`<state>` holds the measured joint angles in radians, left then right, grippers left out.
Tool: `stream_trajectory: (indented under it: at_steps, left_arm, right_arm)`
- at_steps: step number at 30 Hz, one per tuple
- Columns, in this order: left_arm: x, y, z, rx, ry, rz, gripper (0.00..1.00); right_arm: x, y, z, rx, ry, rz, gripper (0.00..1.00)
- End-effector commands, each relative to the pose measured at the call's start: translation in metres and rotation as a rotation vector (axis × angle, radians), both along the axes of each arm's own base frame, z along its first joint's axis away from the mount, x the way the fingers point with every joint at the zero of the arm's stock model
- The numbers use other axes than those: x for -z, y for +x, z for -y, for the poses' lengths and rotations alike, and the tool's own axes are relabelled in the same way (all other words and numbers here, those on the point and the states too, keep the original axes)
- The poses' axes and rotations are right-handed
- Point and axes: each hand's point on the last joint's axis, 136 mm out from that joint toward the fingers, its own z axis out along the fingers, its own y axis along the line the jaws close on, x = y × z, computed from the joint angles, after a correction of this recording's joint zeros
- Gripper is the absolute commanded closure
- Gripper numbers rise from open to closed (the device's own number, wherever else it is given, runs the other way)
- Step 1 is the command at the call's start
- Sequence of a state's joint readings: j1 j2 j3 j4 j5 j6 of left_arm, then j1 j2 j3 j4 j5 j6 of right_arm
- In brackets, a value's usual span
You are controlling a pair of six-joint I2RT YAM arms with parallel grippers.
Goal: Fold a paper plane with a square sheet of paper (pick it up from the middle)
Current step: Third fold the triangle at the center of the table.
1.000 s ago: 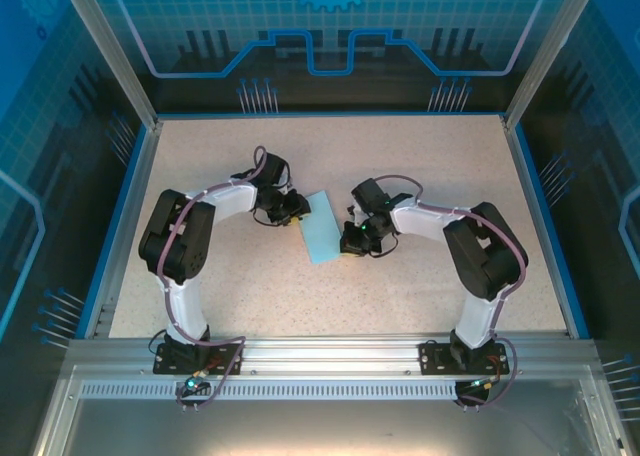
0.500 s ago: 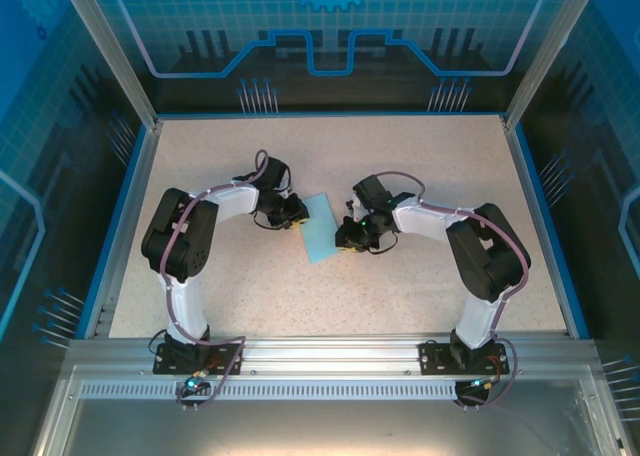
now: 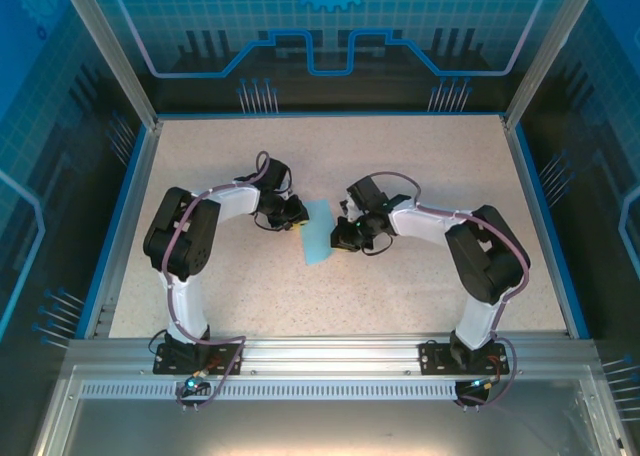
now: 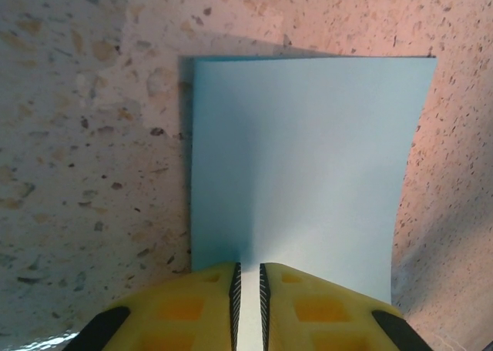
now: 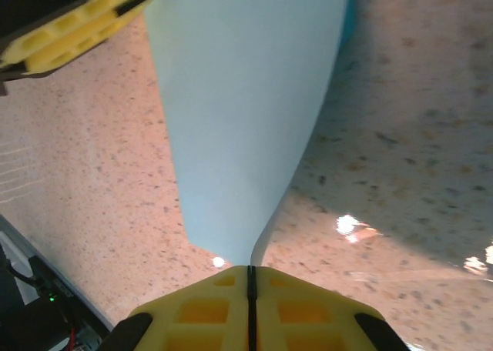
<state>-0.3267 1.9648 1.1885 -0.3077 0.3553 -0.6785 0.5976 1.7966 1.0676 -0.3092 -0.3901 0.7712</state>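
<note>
Plain blue sheet [image 4: 300,151] pinched: right end effector [image 5: 249,272].

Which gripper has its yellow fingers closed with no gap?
The right gripper: its fingers meet in one thin line on the square sheet of paper. The left gripper shows a narrow slit.

No lettering or numbers readable — square sheet of paper [image 4: 300,166] (plain blue) unmarked.

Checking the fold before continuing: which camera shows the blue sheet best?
Left wrist: the blue sheet shows nearly whole, far corners plain, near part under the left claw. Right wrist shows it curved and cropped; top external, small.
</note>
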Motion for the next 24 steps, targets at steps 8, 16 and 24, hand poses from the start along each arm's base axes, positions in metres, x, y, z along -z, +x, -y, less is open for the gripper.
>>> stream_trajectory:
  at_steps: [8, 16, 24]
  left_arm:
    - [0.012, -0.008, 0.001, 0.029, 0.029, -0.022, 0.83]
    - [0.011, -0.009, 0.002, 0.034, 0.030, -0.021, 0.84]
    - [0.011, -0.009, 0.002, 0.033, 0.031, -0.024, 0.84]
  right_arm:
    - [-0.010, 0.035, -0.047, 0.007, 0.093, 0.078, 0.91]
    - [0.003, 0.040, -0.052, 0.010, 0.074, 0.066, 0.91]
    - [0.012, 0.042, -0.056, 0.006, 0.069, 0.059, 0.90]
